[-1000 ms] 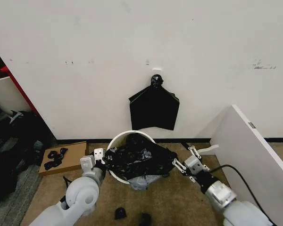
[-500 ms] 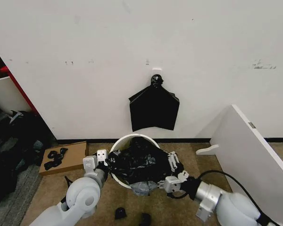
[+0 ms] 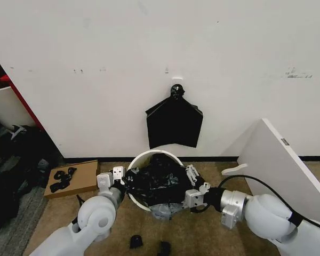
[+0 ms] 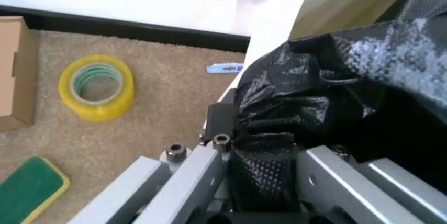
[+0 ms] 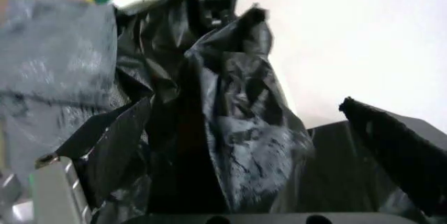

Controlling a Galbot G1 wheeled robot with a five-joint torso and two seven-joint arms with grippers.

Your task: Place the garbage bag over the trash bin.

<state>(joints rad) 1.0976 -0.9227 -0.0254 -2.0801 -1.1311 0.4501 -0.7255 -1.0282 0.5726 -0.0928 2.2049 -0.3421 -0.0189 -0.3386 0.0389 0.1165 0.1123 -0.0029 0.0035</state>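
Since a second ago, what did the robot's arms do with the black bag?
The right gripper swung in from the side and opened wide at the garbage bag near the trash bin rim. The left gripper kept its hold, shifting slightly. The black bundle on the wall stayed.

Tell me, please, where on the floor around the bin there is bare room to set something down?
Bare carpet lies right of the bin, between the right gripper and the leaning white board. Left is tighter: the cardboard sits by the left gripper, with a tape roll and sponge nearby. The garbage bag drapes the front, with two small dark scraps nearer the robot.
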